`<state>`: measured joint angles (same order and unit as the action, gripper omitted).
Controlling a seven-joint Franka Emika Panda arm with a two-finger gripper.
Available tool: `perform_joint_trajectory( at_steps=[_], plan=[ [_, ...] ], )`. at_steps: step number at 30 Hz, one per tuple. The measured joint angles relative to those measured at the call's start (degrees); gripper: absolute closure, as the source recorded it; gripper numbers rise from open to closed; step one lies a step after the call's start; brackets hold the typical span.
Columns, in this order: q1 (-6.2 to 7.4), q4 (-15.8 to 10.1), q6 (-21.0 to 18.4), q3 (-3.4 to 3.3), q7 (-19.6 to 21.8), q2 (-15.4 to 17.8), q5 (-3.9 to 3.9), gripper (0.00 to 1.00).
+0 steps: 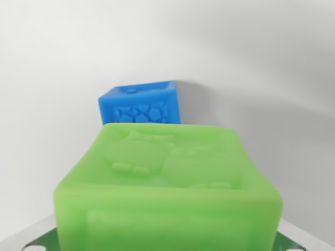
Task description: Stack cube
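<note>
Green cube (167, 193) fills the lower frame, close under the camera, relief face up, squarely aligned. Blue cube (141, 103) sits directly behind it on the white surface (272, 68). Gripper is closed on the green cube.

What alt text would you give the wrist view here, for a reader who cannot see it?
A large green cube with raised owl-like shapes on top fills the lower foreground, close to the camera. Behind it, partly hidden, sits a smaller-looking blue cube with a cracked-stone pattern on its front, on a plain white surface. The pincer's fingers are closed on the green cube.
</note>
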<state>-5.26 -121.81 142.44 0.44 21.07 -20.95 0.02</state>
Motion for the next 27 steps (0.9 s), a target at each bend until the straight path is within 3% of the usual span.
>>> perform_joint_trajectory(
  at_steps=[13, 27],
  plan=[
    [0.66, -1.5, 0.5, 0.86, -2.9, 1.2, -0.46, 1.0],
    [0.72, -1.5, 5.3, 0.78, -3.0, -3.8, -0.55, 1.0]
  ],
)
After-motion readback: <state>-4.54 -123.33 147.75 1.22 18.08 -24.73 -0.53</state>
